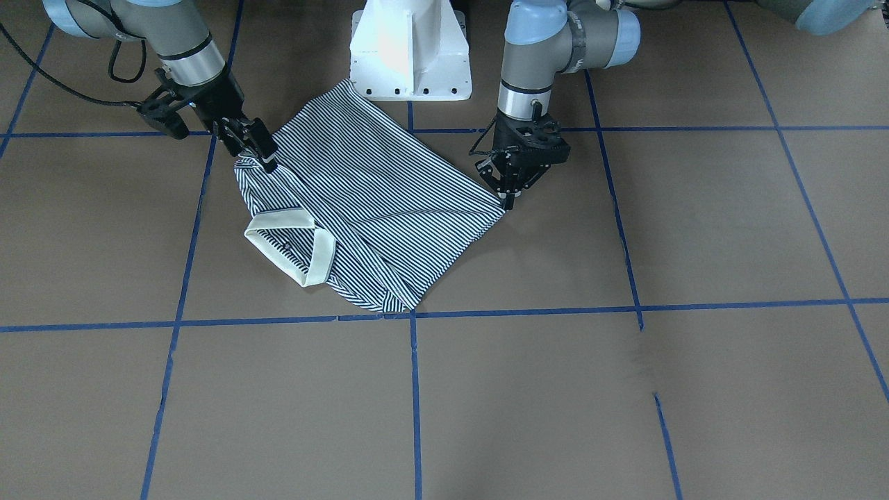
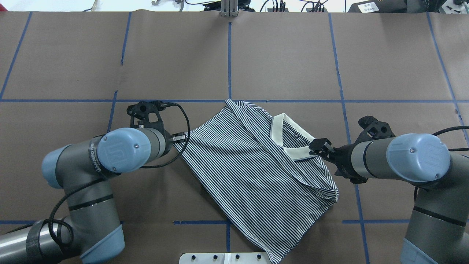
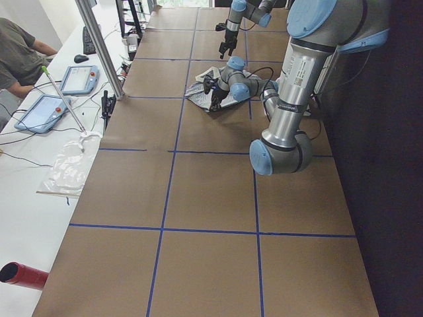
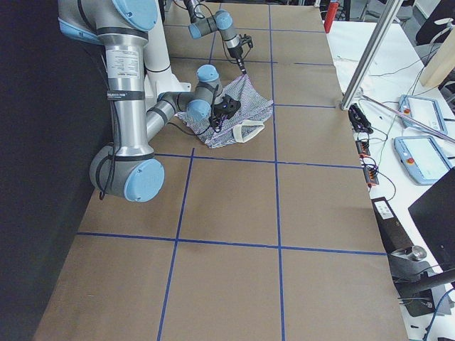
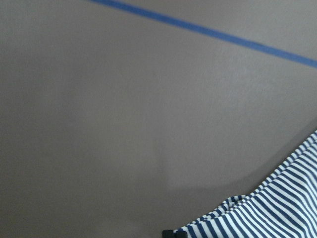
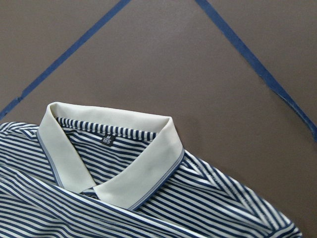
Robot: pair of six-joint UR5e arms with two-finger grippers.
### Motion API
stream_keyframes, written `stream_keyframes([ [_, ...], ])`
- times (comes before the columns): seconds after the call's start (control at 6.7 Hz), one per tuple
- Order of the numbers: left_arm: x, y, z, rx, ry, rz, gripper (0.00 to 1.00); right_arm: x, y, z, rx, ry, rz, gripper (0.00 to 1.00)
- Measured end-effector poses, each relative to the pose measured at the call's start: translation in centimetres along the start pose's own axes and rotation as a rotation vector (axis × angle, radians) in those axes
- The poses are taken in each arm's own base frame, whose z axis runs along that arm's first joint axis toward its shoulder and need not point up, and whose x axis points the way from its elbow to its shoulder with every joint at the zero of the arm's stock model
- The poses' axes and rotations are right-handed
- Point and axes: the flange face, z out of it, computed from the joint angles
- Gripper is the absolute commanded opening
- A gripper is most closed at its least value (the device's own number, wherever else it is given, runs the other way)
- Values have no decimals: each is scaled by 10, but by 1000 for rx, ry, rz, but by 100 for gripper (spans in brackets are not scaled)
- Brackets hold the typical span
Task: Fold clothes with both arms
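Observation:
The navy-and-white striped polo shirt [image 1: 375, 201] lies slantwise on the brown table, its cream collar [image 1: 288, 243] on the side away from the robot base. It also shows in the overhead view [image 2: 249, 172]. My left gripper [image 1: 509, 200] is shut on the shirt's side corner, low at the table [image 2: 180, 138]. My right gripper [image 1: 267, 161] is open above the shoulder fabric beside the collar [image 2: 318, 146]. The right wrist view shows the collar [image 6: 133, 158] from close. The left wrist view shows only a striped edge [image 5: 277, 208].
The white pedestal base [image 1: 410, 55] stands just behind the shirt's hem. Blue tape lines [image 1: 414, 389] grid the table. A side bench with tablets [image 3: 49, 109] and a seated person [image 3: 20, 53] lies beyond the far edge. A metal post [image 3: 99, 46] stands there.

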Motion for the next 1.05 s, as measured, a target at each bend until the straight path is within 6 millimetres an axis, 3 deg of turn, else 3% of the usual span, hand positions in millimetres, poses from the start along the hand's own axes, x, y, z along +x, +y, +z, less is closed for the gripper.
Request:
stream_keyframes([
  [0.15,-1,-41,10,50,-5,9,0,-2,-1,-1,4,-5,2,100],
  [0.45,11,-140,60,159,-4,-17,0,-5,-7,-3,17,-14,7,100],
  [0.6,12,-181,92,196,-14,-32,39,-8,-7,-5,21,-23,8,100],
  [0.75,6,-207,118,216,-18,-36,48,-17,-5,-6,21,-40,7,100],
  [0.9,2,-219,124,213,2,-39,48,-29,-1,-7,17,-60,4,100],
  [1.05,-2,-220,112,188,45,-41,48,-45,4,-3,16,-78,1,100],
])
